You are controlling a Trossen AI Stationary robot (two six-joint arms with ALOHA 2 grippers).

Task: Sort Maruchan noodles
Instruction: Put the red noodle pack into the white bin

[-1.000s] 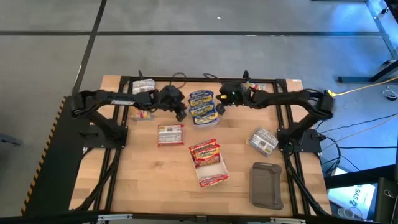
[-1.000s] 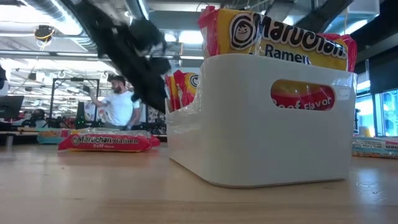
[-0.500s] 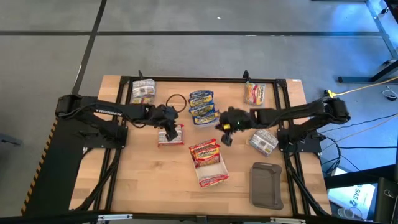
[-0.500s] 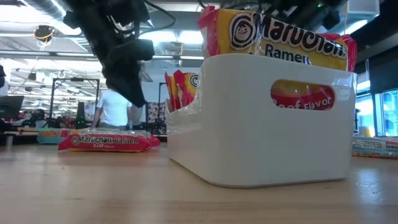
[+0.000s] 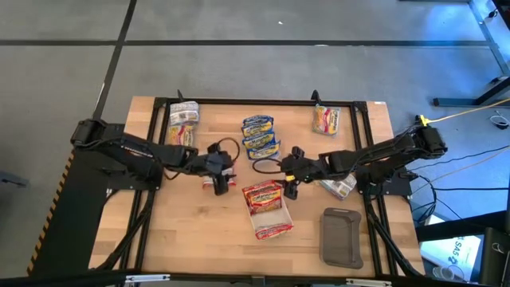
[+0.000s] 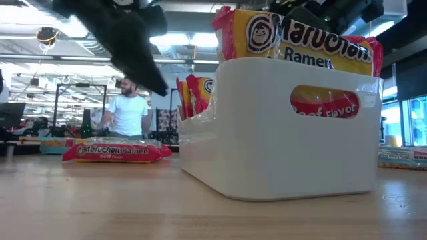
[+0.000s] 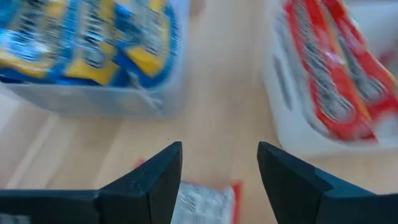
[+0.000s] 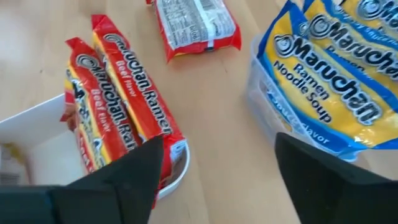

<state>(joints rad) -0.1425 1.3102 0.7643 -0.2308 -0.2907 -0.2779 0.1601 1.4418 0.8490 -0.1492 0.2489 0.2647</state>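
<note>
Several Maruchan noodles lie sorted. Blue-yellow packets point(image 5: 260, 135) sit in a clear container. Red ones point(image 8: 118, 106) stand in the white tray point(image 5: 269, 217). One loose red packet point(image 8: 196, 25) lies flat on the table. My left gripper point(image 5: 217, 178) hangs part open well above it, and the packet point(image 7: 205, 200) shows between its fingers. My right gripper point(image 5: 288, 186) stands open beside the white tray's far right corner, with nothing between its fingers. The left fingers do not touch the packet.
Silver-grey packets lie at the far left point(image 5: 183, 115) and under the right arm point(image 5: 339, 182). A red-yellow packet point(image 5: 325, 119) lies at the far right. A dark grey tray point(image 5: 341, 237) sits near the front right. A person point(image 6: 130, 113) stands in the room behind.
Both grippers have come away from the blue packets toward the table's near edge. The left one has moved over the loose red packet. The right one has swung toward the white tray, uncovering the red-yellow packet at the far right.
</note>
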